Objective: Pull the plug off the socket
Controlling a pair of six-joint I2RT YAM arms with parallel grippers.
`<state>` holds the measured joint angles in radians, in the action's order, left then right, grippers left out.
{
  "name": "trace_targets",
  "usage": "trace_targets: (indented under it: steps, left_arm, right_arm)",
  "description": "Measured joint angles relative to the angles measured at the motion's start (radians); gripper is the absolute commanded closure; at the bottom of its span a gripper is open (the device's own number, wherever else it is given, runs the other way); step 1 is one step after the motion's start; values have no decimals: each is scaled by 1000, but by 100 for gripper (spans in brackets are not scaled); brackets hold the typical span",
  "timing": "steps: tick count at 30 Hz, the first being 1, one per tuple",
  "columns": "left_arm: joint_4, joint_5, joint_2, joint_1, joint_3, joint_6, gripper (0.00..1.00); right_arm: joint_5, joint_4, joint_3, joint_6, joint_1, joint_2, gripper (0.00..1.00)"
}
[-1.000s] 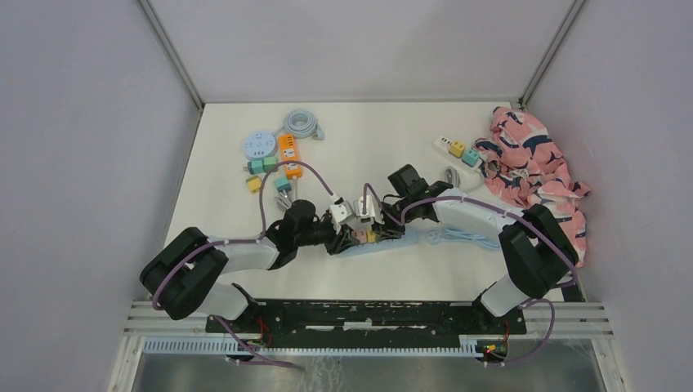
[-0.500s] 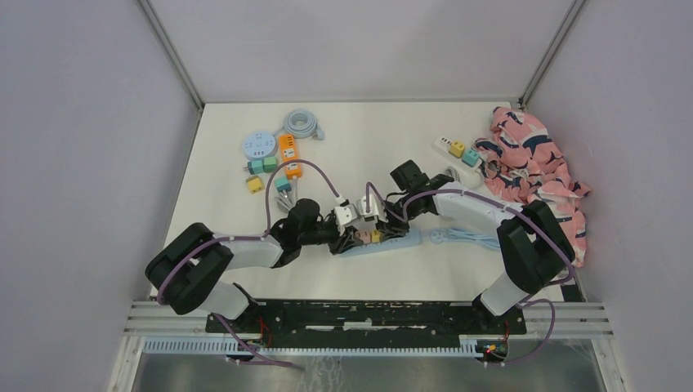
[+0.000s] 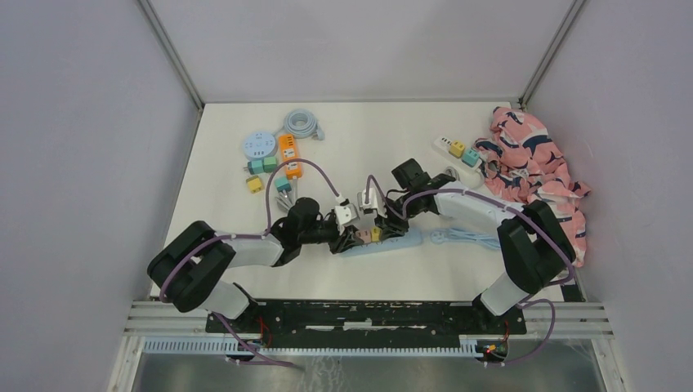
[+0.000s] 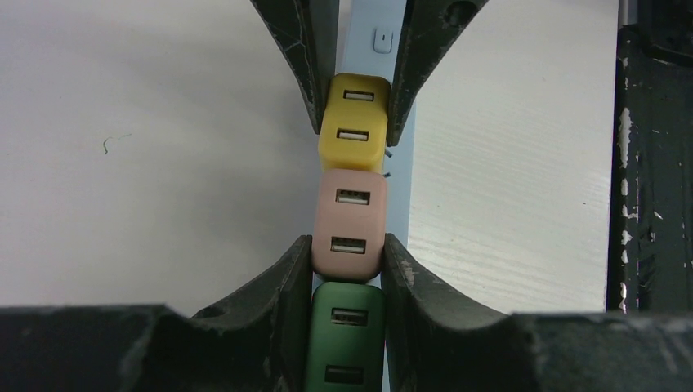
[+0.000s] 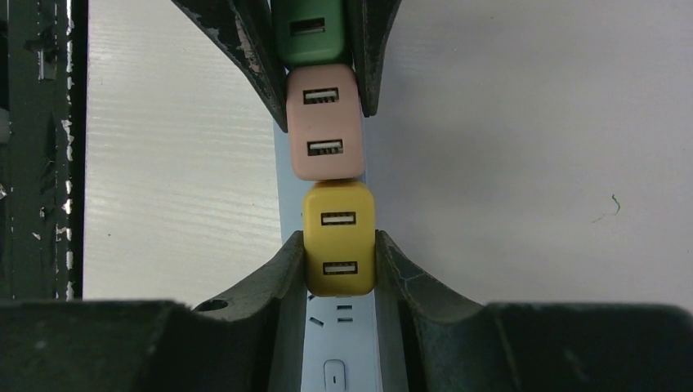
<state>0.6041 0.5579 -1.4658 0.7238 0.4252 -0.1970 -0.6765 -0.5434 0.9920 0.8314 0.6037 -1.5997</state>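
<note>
**Left side.** A round socket hub [image 3: 260,147] lies with loose adapters at about 10 o'clock on the table [image 3: 368,147], well apart from the work. The left pincer [image 4: 347,255] reaches in from 8 o'clock. It is closed narrow on the pink plug [image 4: 350,208], with its tips pressing that plug's near end from both sides. The green plug [image 4: 344,335] sits between the same fingers, further back toward the wrist. Whether it is squeezed as well cannot be told.

**Centre.** The task's things are just toward 6 o'clock from the table's middle. The pale blue power strip [image 5: 335,359] lies flat. It carries the green plug, the pink plug and the yellow plug [image 5: 338,216] in one row, each touching its neighbour.

**Right side.** The right pincer [image 5: 339,257] comes in from 3 o'clock and is closed narrow on the yellow plug, gripping its outer half. A patterned cloth [image 3: 535,175] lies at 2 o'clock, apart from the strip.

**Assessment.** Both grips look made, with the pincers facing one another along the strip. No plug has come away. All three appear level in the row and over the strip. Both wrist views look down, however, so a slight lift would not show. In my judgement the pull itself is what remains: one grip steadies the strip through its plug while the other draws its plug up and off.
</note>
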Motion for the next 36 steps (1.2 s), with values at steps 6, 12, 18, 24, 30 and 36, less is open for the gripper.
trace_targets:
  steps: [6,12,18,24,30,36]
  left_arm:
    - [23,-8,-15,13,7,-5,97]
    - [31,-7,-23,16,8,-6,97]
    - [35,2,-26,15,8,-5,97]
    - [46,2,-28,13,8,-5,97]
    - [64,-5,-41,19,14,-6,97]
    - [62,0,-41,19,13,-5,97]
  right_arm:
    - [-52,-39,0,80,-50,0,100]
    - [-55,-77,0,207,-24,6,100]
    - [-16,-70,15,111,2,8,100]
    - [-63,-59,15,28,-59,3,100]
    - [-132,-85,2,142,-101,4,100]
    - [-84,-78,-6,186,-39,30,100]
